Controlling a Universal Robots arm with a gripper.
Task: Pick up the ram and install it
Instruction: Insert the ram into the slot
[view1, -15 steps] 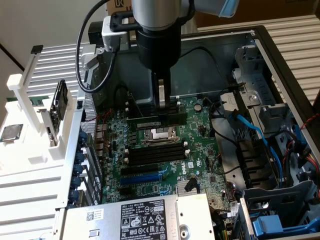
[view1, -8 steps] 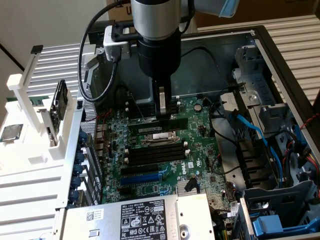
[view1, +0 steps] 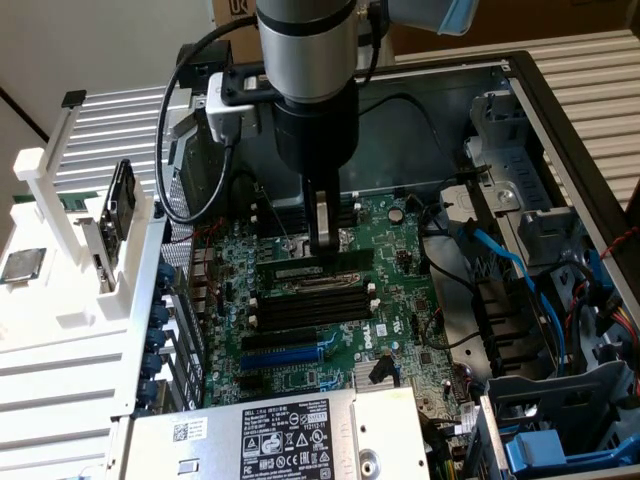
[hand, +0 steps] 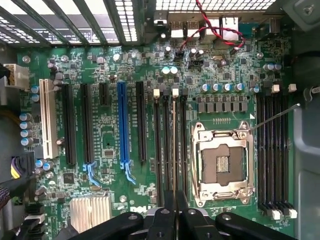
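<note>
Seating the ram (hand: 174, 150) I reckon, gripper (hand: 175, 210) pinched on it; keep it square, empty slots (view1: 315, 303) at its 6 o'clock, exterior view

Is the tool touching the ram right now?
Touching. In the wrist view the tool has its fingers pressed against both sides of the ram, which is seen edge-on, with no gap between them.

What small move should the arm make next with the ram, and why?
Probably a short press straight down. The gripper is shut on the ram, which stands edge-on, lined up along the memory slots beside the empty processor socket. The exterior view shows it low at those slots, yet I cannot tell that it is seated.
</note>
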